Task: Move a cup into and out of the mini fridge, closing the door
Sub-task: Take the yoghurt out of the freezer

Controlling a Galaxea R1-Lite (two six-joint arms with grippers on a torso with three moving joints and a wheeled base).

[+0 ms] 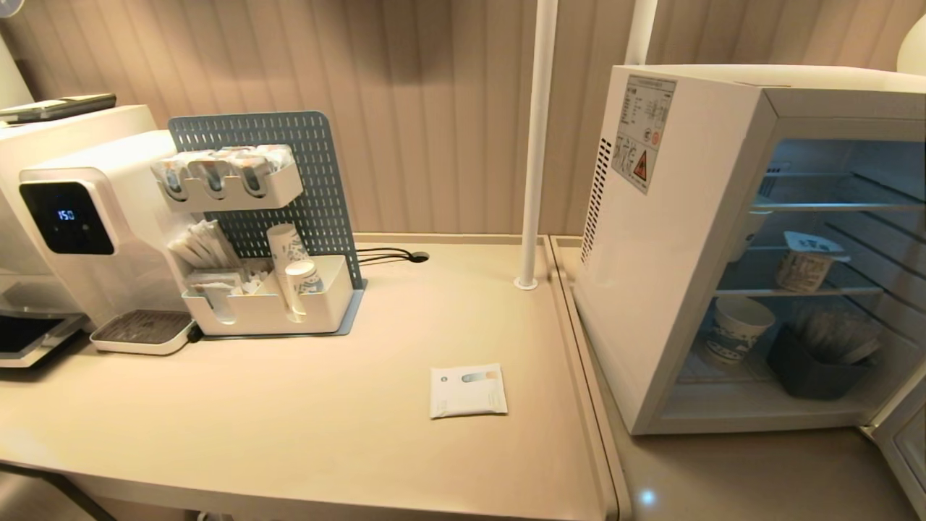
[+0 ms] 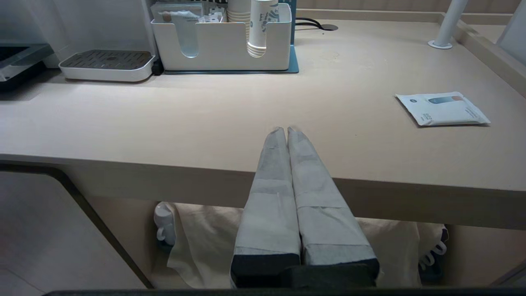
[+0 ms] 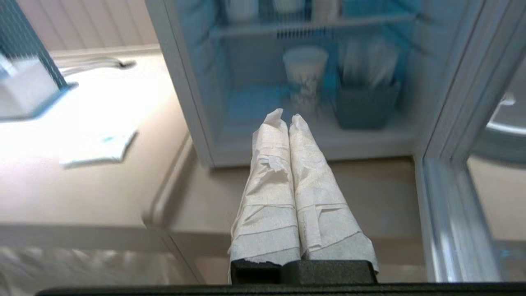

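Cup (image 1: 806, 262) is what matters now: it stands upright on the middle wire shelf inside the mini fridge (image 1: 673, 239), at the right side of the head view, with its flat lid on top and its long axis vertical. The door (image 1: 901, 441) is swung open; only its lower corner shows at the bottom right edge of that frame.

The right gripper (image 3: 286, 118) is the nearer one. In its own view it hangs in front of the open fridge, its wrapped fingers pressed together with nothing between them, pointing toward the bottom compartment, where a patterned paper cup (image 3: 304, 73) and a dark bin (image 3: 365, 105) stand. The task cup is one shelf higher than that, so I judge the gripper must rise and open before it can reach in; the shelf edge could be in the way.

The left gripper (image 2: 286, 130) is also closed and empty, resting at the front edge of the table (image 2: 205, 123), well apart from the fridge.
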